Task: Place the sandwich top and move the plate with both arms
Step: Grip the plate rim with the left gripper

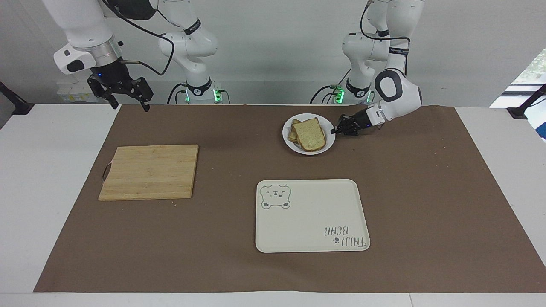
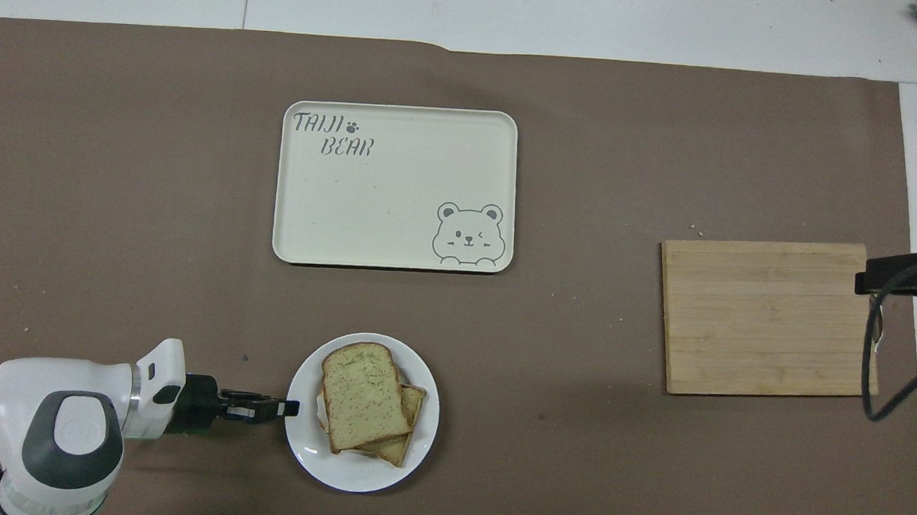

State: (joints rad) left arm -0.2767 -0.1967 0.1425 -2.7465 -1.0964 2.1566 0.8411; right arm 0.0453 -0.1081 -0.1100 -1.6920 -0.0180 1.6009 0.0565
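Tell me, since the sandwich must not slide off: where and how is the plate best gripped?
Probably by its thin raised rim, coming in low from the side. The plate lies flat with bread filling its middle, and the left gripper is already shut on the rim toward the left arm's end.

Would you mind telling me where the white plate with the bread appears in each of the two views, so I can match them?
Facing view: the plate sits right of centre, in the upper half, above the bear tray.
Overhead view: the plate sits left of centre, near the bottom edge, below the bear tray.
Shared landmark: the left gripper pinches the plate's rim in both views.
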